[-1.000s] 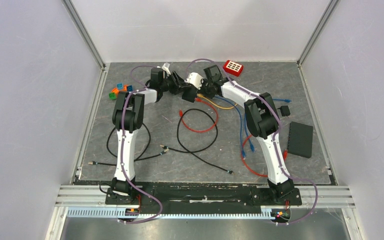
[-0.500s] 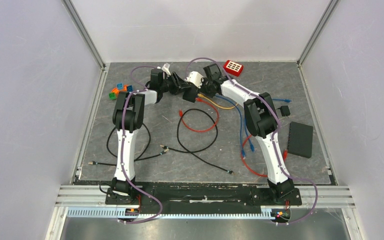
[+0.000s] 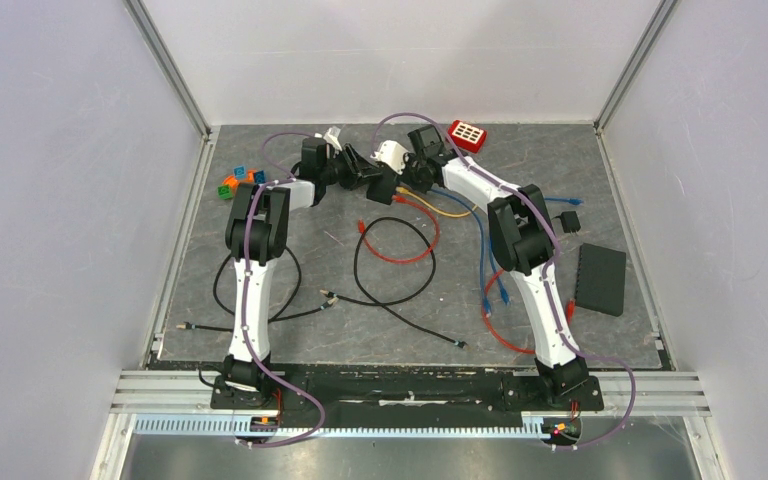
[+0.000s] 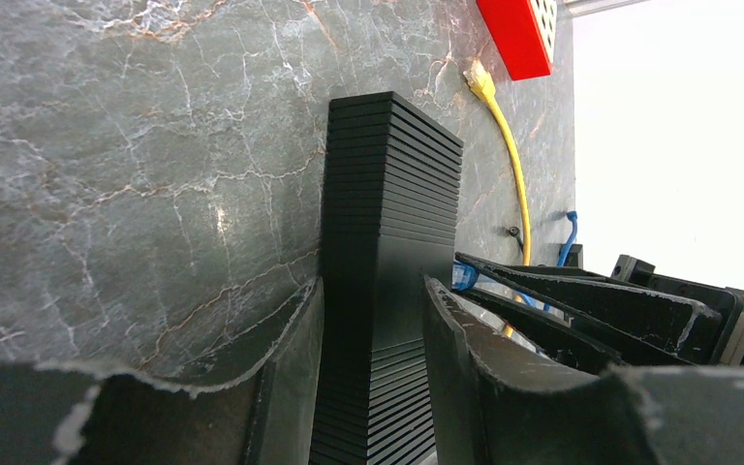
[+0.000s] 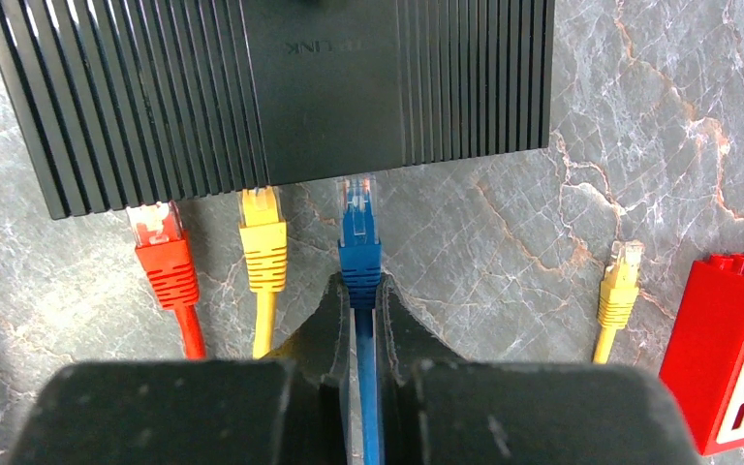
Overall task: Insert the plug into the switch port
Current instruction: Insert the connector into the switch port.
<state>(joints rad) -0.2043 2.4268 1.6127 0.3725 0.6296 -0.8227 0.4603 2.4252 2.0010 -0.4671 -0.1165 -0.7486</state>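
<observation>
The black ribbed switch (image 5: 271, 87) lies at the far middle of the table (image 3: 382, 187). My left gripper (image 4: 373, 286) is shut on the switch (image 4: 387, 213), one finger on each side of its narrow end. My right gripper (image 5: 359, 283) is shut on the blue plug (image 5: 358, 228) at its boot, with the cable running back between the fingers. The plug's clear tip sits at the switch's port edge, not yet inside. A red plug (image 5: 160, 252) and a yellow plug (image 5: 263, 242) sit in the ports to its left.
A loose yellow plug (image 5: 620, 281) lies right of the blue one, beside a red block with a white grid (image 5: 736, 349). A second black box (image 3: 600, 278) lies at the right. Red and black cable loops (image 3: 390, 250) lie mid-table. Small coloured pieces (image 3: 240, 180) are at the far left.
My right gripper has edged slightly toward the switch with the blue plug. The left arm and the switch have stayed put.
</observation>
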